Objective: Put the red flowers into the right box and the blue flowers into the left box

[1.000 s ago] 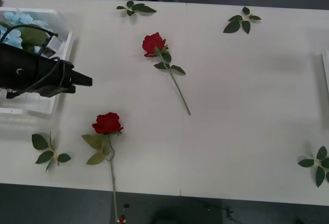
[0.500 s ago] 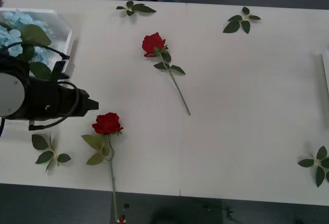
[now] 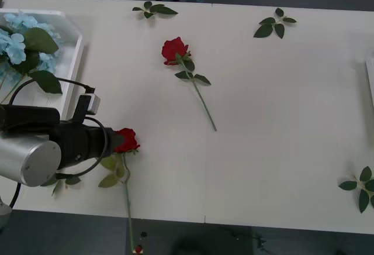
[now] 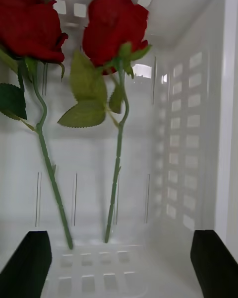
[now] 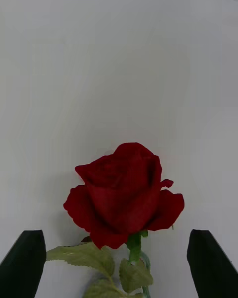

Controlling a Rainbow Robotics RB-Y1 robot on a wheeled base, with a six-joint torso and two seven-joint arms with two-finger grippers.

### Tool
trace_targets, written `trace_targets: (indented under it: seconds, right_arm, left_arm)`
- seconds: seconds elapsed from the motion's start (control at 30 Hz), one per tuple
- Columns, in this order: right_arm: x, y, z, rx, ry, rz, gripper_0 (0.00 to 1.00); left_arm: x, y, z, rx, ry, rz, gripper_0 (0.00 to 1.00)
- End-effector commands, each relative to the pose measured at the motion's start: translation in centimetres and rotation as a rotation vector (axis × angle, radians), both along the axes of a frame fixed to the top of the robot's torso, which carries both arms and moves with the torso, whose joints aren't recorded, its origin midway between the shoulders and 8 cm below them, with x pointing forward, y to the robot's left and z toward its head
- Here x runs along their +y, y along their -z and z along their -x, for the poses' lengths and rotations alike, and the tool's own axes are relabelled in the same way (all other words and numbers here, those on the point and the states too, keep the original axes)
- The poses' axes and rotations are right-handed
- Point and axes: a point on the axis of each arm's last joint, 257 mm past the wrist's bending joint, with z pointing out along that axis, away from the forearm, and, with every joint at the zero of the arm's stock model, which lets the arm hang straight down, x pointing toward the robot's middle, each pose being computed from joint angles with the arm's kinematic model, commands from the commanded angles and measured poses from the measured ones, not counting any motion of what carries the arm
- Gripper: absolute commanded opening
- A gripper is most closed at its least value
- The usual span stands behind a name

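Note:
Two red flowers lie on the white table: one near the middle back [image 3: 174,50], one at the front left [image 3: 127,140]. My left gripper [image 3: 117,141] hovers right at that front rose; in the left wrist view the bloom [image 5: 124,193] sits between the open black fingers [image 5: 22,263]. The blue flowers [image 3: 17,44] rest in the left box [image 3: 75,62] at the back left. My right gripper [image 4: 119,243] is open over the right box [image 4: 188,129], where two more red roses [image 4: 114,27] lie side by side.
Loose green leaf sprigs lie at the back centre [image 3: 155,8], the back right [image 3: 274,24], the front right [image 3: 362,188] and under my left arm [image 3: 70,180]. A sliver of the right box's rim [image 3: 371,73] shows at the table's right edge.
My left arm has drawn back from over the left box toward the table's front edge and now points at the front-left rose. The roses have not moved.

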Motion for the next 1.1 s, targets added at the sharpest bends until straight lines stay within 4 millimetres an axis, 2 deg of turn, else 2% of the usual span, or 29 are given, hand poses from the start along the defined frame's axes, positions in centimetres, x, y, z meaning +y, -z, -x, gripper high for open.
trace_targets:
  seconds: [0.03,0.07,0.1,0.27,0.5,0.6,0.63,0.67,0.7,0.77,0.83,0.87,0.9,1.0,1.03,1.1]
  right_arm:
    - [-0.2,-0.8,0.1,-0.006,0.004,0.003,1.00]
    - [-0.1,-0.8,0.1,-0.007,0.003,0.001,1.00]
    - [-0.1,-0.8,0.0,-0.007,0.002,0.000,1.00]
    - [0.5,-0.8,-0.2,-0.015,-0.004,-0.022,1.00]
    - [5.9,-0.8,-1.8,-0.049,-0.074,-0.179,1.00]
    - [9.8,-1.1,-3.1,-0.084,-0.162,-0.256,1.00]
    - [10.5,-1.1,-3.3,-0.090,-0.181,-0.270,1.00]
    - [12.5,-1.4,-4.1,-0.116,-0.240,-0.301,1.00]
    - [13.2,-1.5,-4.3,-0.127,-0.265,-0.313,1.00]
    - [16.8,-1.7,-5.3,-0.173,-0.376,-0.357,1.00]
    - [19.0,-2.0,-5.7,-0.203,-0.450,-0.376,1.00]
    - [21.2,-2.3,-6.0,-0.234,-0.530,-0.386,1.00]
    - [22.0,-2.4,-6.1,-0.243,-0.563,-0.390,1.00]
    - [26.5,-3.4,-6.0,-0.303,-0.729,-0.403,1.00]
    - [27.3,-3.5,-5.8,-0.306,-0.750,-0.417,1.00]
    - [30.4,-4.7,-5.2,-0.327,-0.829,-0.475,1.00]
  left_arm:
    - [0.1,-0.6,0.2,-0.044,-0.019,0.013,0.94]
    - [0.1,-0.4,0.3,-0.051,-0.017,0.012,0.99]
    - [0.1,-0.3,0.4,-0.053,-0.014,0.011,1.00]
    - [-0.2,0.7,1.0,-0.066,0.008,0.000,1.00]
    - [-0.3,2.2,2.2,-0.072,0.036,-0.030,1.00]
    - [0.0,2.8,2.6,-0.066,0.049,-0.059,1.00]
    - [0.0,2.9,2.8,-0.063,0.053,-0.065,1.00]
    - [0.1,3.2,2.9,-0.065,0.062,-0.086,1.00]
    - [0.2,3.3,2.9,-0.065,0.064,-0.098,1.00]
    - [0.7,3.6,2.9,-0.072,0.070,-0.147,1.00]
    - [1.0,3.7,2.8,-0.077,0.066,-0.168,1.00]
    - [1.2,3.8,2.8,-0.079,0.066,-0.185,1.00]
    - [1.2,3.9,2.8,-0.080,0.065,-0.190,1.00]
    - [1.1,4.0,2.6,-0.085,0.071,-0.214,1.00]
    - [1.1,4.0,2.6,-0.087,0.074,-0.220,1.00]
    - [1.0,4.2,2.3,-0.090,0.079,-0.237,1.00]
